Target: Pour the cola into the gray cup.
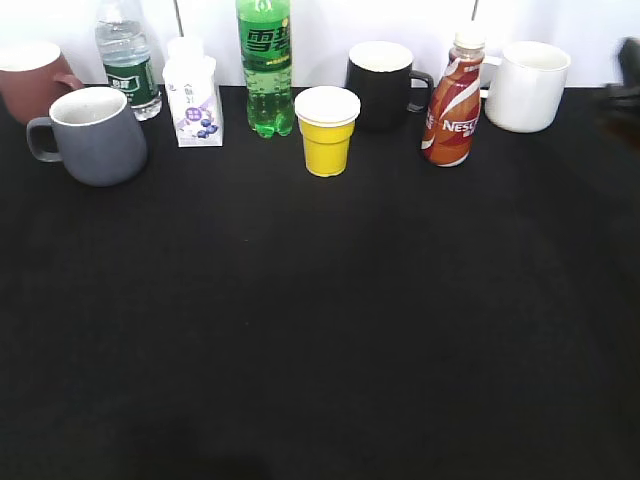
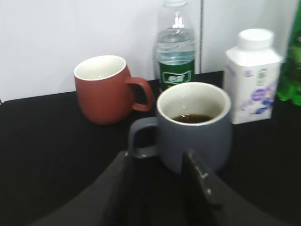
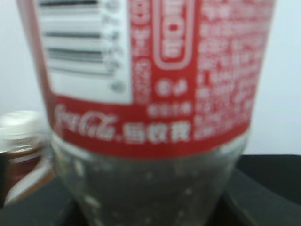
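The gray cup (image 1: 97,135) stands at the back left of the black table, handle to the left. In the left wrist view the gray cup (image 2: 195,132) holds a little dark liquid. My left gripper (image 2: 157,160) is open and empty well back from it, fingers partly apart. The cola (image 3: 150,94) fills the right wrist view, its red label up close and the clear lower part with dark liquid held between my right gripper's (image 3: 148,214) fingers. The cola is partly in the exterior view. Only a dark blur of it shows at the far right edge.
Along the back stand a reddish-brown mug (image 1: 30,80), a water bottle (image 1: 128,60), a white milk carton (image 1: 193,95), a green soda bottle (image 1: 265,65), a yellow cup (image 1: 327,130), a black mug (image 1: 382,85), a Nescafe bottle (image 1: 453,100) and a white mug (image 1: 527,85).
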